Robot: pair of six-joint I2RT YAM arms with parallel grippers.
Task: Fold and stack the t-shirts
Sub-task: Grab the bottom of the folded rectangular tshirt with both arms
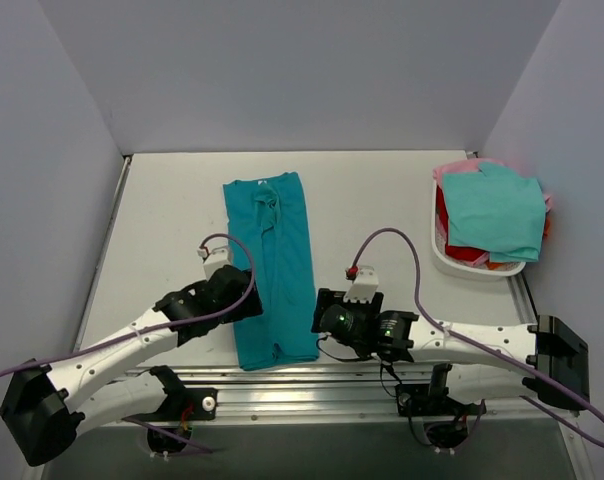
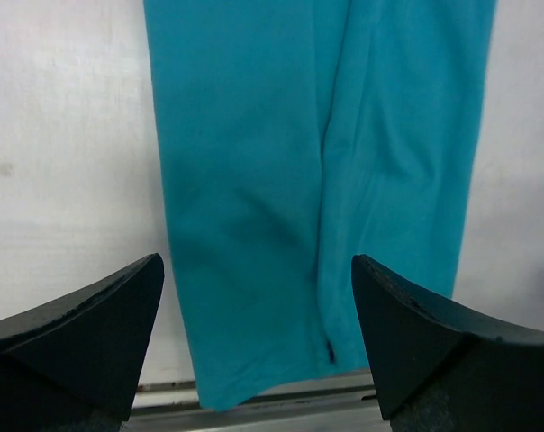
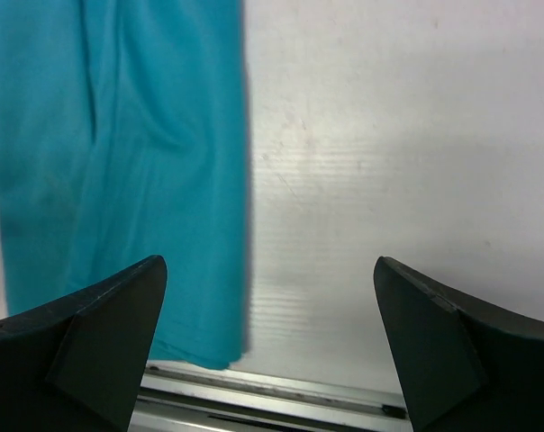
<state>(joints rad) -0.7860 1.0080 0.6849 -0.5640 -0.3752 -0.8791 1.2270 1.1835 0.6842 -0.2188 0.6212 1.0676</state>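
The deep teal-blue t-shirt (image 1: 272, 270) lies flat on the table, folded lengthwise into a long narrow strip running from far to near, its hem at the table's near edge. My left gripper (image 1: 240, 298) hovers open over the strip's left edge near the hem. In the left wrist view the cloth (image 2: 317, 180) lies between and below the open gripper (image 2: 258, 346). My right gripper (image 1: 324, 318) is open and empty just right of the strip. In the right wrist view the gripper (image 3: 270, 351) is over bare table, with the shirt's right edge (image 3: 119, 162) at the left.
A white basket (image 1: 462, 268) stands at the right edge, holding an aqua-green shirt (image 1: 494, 212) on top of red (image 1: 460, 252) and pink (image 1: 452, 170) ones. A metal rail (image 1: 312, 378) runs along the near edge. Grey walls enclose the table.
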